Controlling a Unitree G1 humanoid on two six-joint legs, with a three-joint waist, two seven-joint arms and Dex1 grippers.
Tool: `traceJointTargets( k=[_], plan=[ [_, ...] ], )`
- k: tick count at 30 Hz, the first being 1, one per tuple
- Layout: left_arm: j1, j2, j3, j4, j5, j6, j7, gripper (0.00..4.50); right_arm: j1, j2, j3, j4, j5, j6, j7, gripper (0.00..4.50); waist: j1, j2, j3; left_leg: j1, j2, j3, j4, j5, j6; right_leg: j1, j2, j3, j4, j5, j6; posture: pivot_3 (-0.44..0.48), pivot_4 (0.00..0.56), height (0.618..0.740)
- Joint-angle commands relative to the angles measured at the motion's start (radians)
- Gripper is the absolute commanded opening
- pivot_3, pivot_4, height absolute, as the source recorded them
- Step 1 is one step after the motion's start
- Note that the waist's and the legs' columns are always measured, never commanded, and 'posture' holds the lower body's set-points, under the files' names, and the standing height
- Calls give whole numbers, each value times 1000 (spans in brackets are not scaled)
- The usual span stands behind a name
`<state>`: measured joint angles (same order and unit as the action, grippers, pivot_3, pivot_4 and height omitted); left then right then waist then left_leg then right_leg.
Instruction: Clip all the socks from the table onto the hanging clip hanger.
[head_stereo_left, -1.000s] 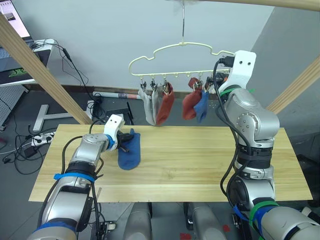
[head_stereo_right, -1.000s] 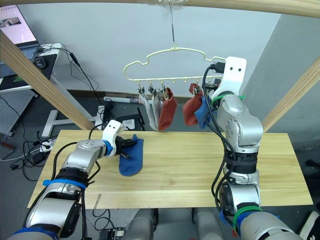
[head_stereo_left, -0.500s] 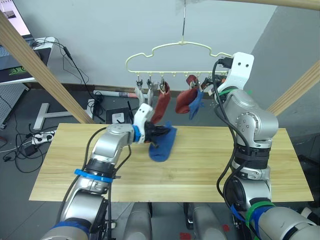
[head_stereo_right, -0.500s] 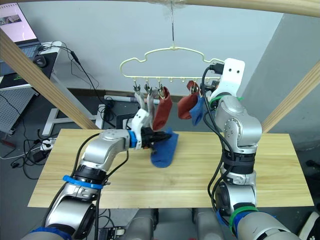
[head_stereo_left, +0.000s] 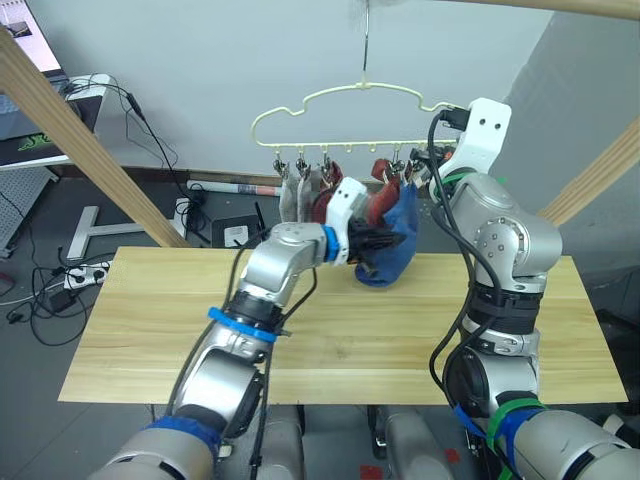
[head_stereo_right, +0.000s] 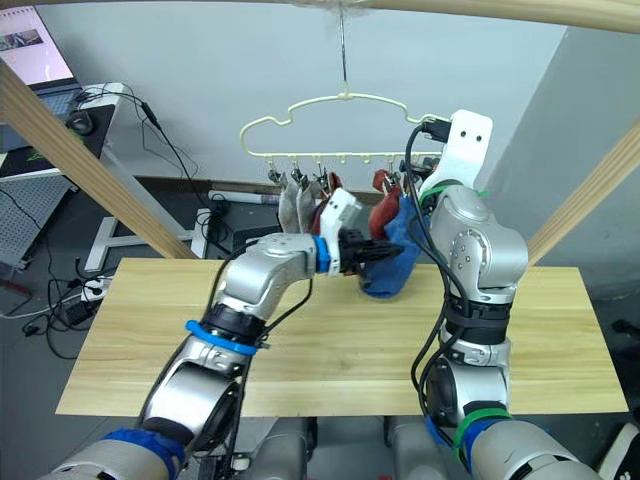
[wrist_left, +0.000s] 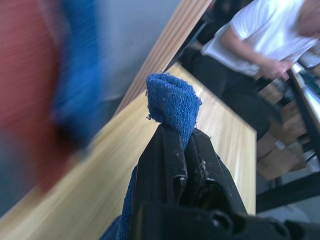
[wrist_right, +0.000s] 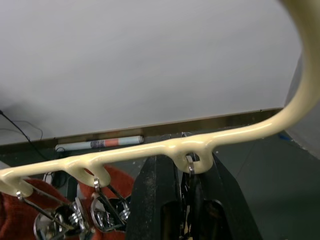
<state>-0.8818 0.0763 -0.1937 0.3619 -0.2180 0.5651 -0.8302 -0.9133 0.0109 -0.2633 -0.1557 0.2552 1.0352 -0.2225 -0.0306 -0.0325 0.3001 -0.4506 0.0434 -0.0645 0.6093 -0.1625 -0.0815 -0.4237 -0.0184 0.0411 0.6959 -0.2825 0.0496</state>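
Wooden table (head_stereo_left: 330, 340): bare planks. Clip hanger (head_stereo_left: 340, 100) hangs on its hook above the table's far edge. Clipped along its lower bar: two grey socks (head_stereo_left: 297, 196), brick red socks (head_stereo_left: 380, 205), one blue sock (head_stereo_right: 398, 222).

Left gripper (head_stereo_left: 385, 243) raised just below the hanger, fingers clenched on the second blue sock (head_stereo_left: 385, 262); folded cuff pokes above the fingertips (wrist_left: 172, 145) in the wrist view.

Right gripper (wrist_right: 184, 172) at the hanger's right end, fingers bracketing the last clip (wrist_right: 190, 165); gripper closed on it.
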Motion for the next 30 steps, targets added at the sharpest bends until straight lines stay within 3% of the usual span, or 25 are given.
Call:
traceJointTargets(
  k=[1, 14, 30],
  plan=[
    [-57, -32, 11, 73, 13, -76, 32, 56, -29, 1, 3, -60, 8, -5, -3, 0, -2, 0, 0, 0, 0, 0, 0, 0, 0, 0, 0, 0, 0, 0, 0, 13, 246, 740],
    [-166, -73, 57, 240, 14, -185, 65, 56, -28, 1, 4, -64, 6, -6, -5, 0, -4, 0, 0, 0, 0, 0, 0, 0, 0, -1, 0, 0, 1, 0, 0, 10, 242, 740],
    [-215, -85, 94, 276, 16, -206, 75, 56, -21, 1, 7, -66, 6, -8, -2, 0, -4, 0, 0, 0, 0, 0, 0, 0, 0, -1, 1, 0, 1, 0, 0, 11, 242, 740]
  ],
)
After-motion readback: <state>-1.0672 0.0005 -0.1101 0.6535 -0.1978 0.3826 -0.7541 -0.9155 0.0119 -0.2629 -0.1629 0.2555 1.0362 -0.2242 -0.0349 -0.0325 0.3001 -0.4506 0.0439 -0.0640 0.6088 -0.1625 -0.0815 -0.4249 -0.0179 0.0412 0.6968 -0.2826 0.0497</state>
